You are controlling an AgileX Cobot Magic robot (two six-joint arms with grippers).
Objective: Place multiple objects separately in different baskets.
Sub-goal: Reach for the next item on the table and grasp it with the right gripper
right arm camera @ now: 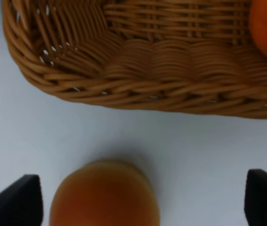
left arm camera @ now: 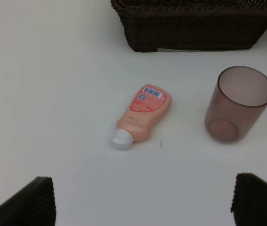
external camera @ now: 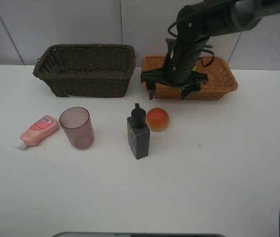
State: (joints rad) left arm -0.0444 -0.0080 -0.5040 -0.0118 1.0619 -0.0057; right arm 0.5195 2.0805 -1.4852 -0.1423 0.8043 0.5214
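dark basket (external camera: 86, 83): rough woven wicker | tan basket (external camera: 223, 85): woven wicker | cup (external camera: 76, 127): translucent smooth plastic | table (external camera: 204, 173): matt white

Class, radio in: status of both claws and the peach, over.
Left claw open, empty. Right claw open, hovering near peach, by tan basket. Bottle close beside peach.

Table (external camera: 204, 173); baskets (external camera: 86, 81) (external camera: 219, 89), tube (external camera: 39, 131), cup (external camera: 77, 128), bottle (external camera: 138, 137), peach (external camera: 157, 119)

A barcode label is seen on the pink tube (left arm camera: 144, 110); its print cannot be read.
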